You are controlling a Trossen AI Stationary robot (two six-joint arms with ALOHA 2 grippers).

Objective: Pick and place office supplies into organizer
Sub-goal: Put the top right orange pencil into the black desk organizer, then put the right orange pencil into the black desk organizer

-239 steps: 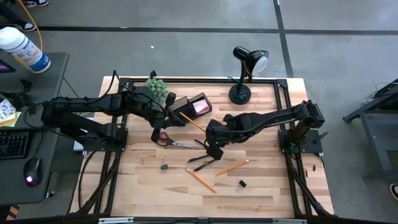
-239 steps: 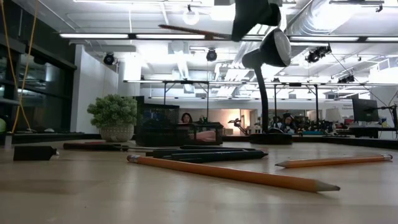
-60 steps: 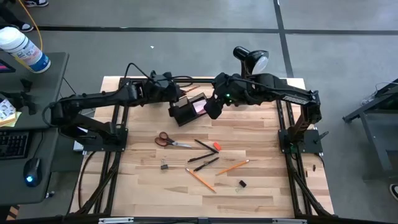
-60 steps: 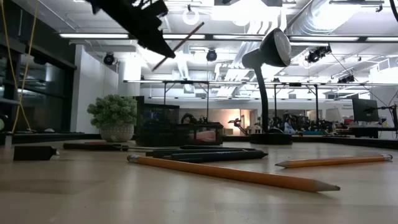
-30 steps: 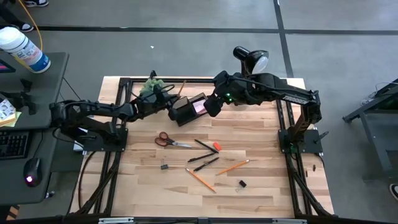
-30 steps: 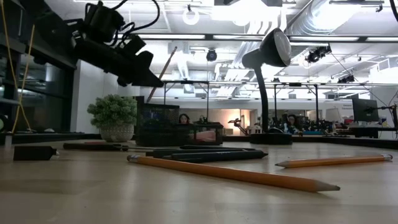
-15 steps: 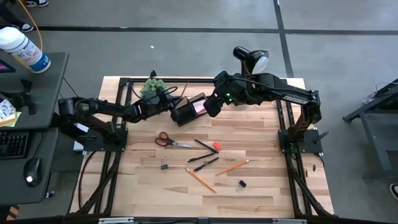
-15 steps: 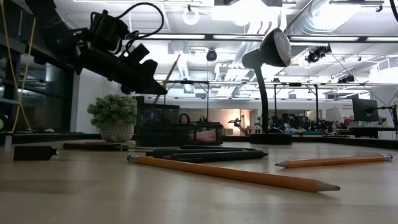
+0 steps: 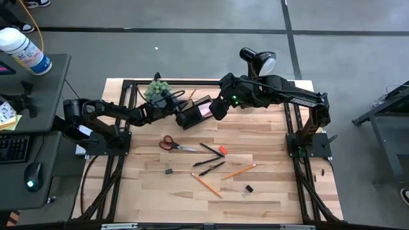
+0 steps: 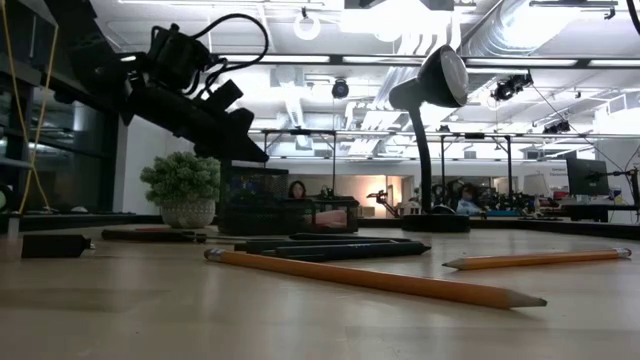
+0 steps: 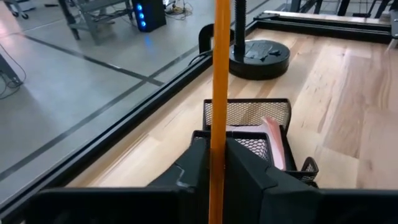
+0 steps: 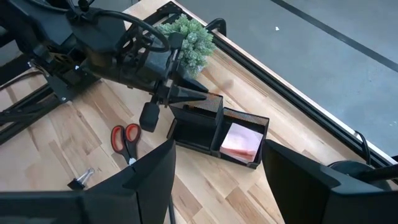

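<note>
Orange pencil (image 11: 219, 93) (long, slim) stands between left tool's (image 11: 217, 163) fingers over black mesh organizer (image 11: 249, 124).

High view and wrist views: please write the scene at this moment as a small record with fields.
organizer: black mesh desk caddy at the far side of the wooden table, beside the small green plant
inside it: pink sticky-note pad
left pincer: at the caddy, a long orange pencil upright at it
right pincer: open, empty, above the caddy
loose on table: red-handled scissors, black pens, orange pencils, small red eraser
</note>
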